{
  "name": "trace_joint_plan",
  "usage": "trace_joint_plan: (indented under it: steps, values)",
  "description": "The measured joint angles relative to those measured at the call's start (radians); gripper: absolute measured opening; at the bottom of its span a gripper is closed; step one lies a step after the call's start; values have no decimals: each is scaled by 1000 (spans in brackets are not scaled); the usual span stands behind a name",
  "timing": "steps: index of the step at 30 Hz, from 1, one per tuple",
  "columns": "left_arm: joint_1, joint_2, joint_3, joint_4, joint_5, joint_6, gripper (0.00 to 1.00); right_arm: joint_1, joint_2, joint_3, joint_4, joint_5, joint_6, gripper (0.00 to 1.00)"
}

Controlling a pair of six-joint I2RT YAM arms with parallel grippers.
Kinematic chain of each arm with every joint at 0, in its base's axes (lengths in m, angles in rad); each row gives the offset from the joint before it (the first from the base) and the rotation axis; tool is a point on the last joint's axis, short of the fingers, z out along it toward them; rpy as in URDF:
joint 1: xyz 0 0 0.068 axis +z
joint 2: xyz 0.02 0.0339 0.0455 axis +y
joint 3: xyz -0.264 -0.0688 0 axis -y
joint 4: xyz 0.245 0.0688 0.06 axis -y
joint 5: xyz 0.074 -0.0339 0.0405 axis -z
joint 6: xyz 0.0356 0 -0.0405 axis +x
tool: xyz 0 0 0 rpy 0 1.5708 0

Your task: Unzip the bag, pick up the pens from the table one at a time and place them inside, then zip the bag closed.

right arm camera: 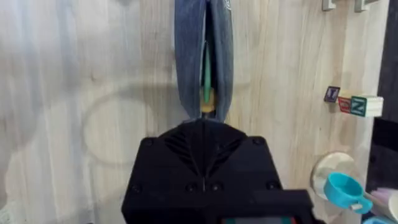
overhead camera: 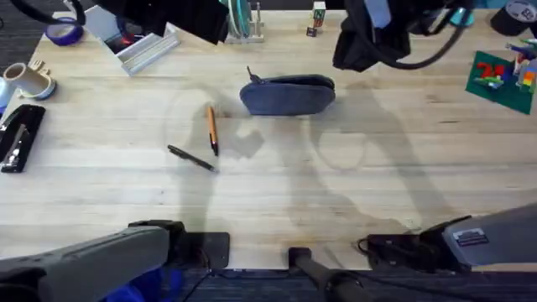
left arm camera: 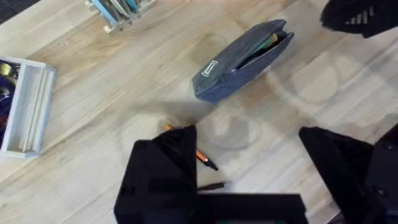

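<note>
Two pens (overhead camera: 211, 127) lie on the table (overhead camera: 377, 193) beside the unzipped bag (overhead camera: 288, 94), nearest my open left gripper (left arm camera: 249, 162); my right gripper (right arm camera: 202, 149), pinched shut, hangs above the bag's end.

2 grey-shelled arms, black ribbed fingers (right arm camera: 202, 174), black cable near the right gripper (overhead camera: 369, 38)

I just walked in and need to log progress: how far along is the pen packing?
Done: the bag is unzipped, its top gaping with a green and yellow item inside. In hand: the right gripper, shut, sits at the bag's end; the left gripper hovers open well beyond the pens. Left: the orange pen and black pen lie on the table; then zipping.
</note>
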Motion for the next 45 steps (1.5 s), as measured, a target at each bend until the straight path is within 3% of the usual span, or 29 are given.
trace_joint_plan:
  steps: [10,45]
  values:
    - [0,0,0,0,0,0,995,-7,122,0,46,-15,-20,28]
    - [0,0,0,0,0,0,996,-10,375,2,118,-48,-33,30]
